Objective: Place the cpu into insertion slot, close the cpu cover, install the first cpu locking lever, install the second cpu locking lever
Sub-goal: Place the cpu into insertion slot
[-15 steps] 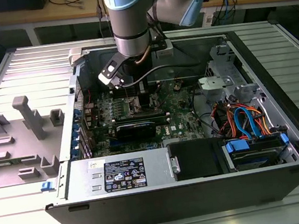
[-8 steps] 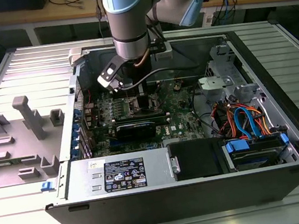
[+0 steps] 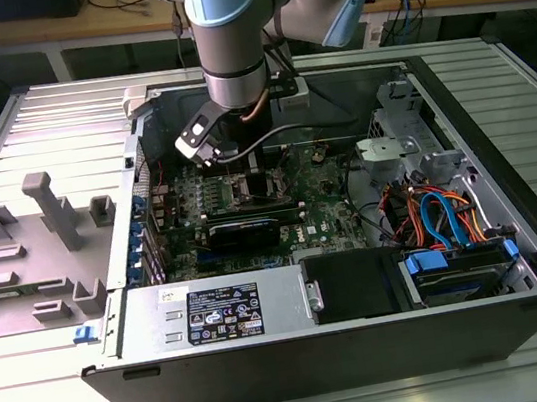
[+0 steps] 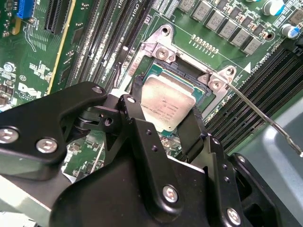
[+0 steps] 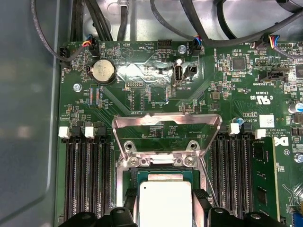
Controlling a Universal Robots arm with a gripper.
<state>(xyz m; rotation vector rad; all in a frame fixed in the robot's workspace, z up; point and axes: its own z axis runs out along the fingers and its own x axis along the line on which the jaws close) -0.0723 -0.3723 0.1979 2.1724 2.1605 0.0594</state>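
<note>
Where the pincer (image 4: pixel 166 106) stands: low over the socket (image 4: pixel 187 78) of the green board (image 5: pixel 142 94).
Grip: fingers (image 4: pixel 198 125) part open, clamped on two opposite edges of the chip (image 5: pixel 165 203).
Chip: flat square, dull silver top, faint print too small to read.
Cover frame (image 5: pixel 165 121): swung open, just beyond the fingertips.

The cpu (image 4: pixel 168 106) lies over the insertion slot (image 4: pixel 187 75), between memory slots (image 5: pixel 87 179), the cpu cover (image 5: pixel 165 121) open alongside.
</note>
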